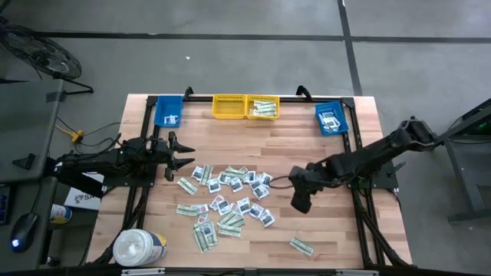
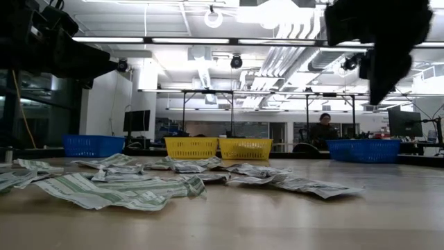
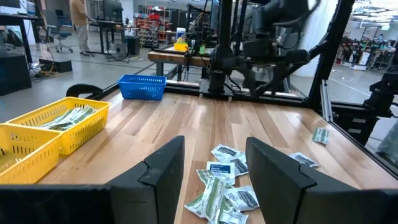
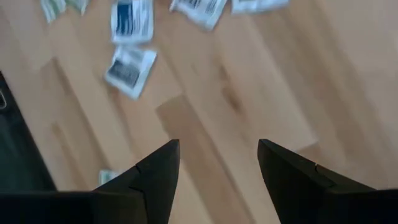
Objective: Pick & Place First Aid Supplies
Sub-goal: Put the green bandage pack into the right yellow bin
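**Both grippers empty, packets waiting mid-table**

Currently the left gripper (image 1: 186, 153) is sitting at the left edge of the first aid supplies (image 1: 229, 203), fingers spread, holding nothing. The packets are lying scattered and overlapping mid-table, with one stray strip (image 1: 301, 246) apart near the front. The right gripper (image 1: 301, 201) is hanging over bare wood just right of the pile, fingers spread, empty. Risk as I'm reading it: flat, overlapping packets mean a pinch could be lifting two or sliding one away, and both arms working the same pile could be clashing
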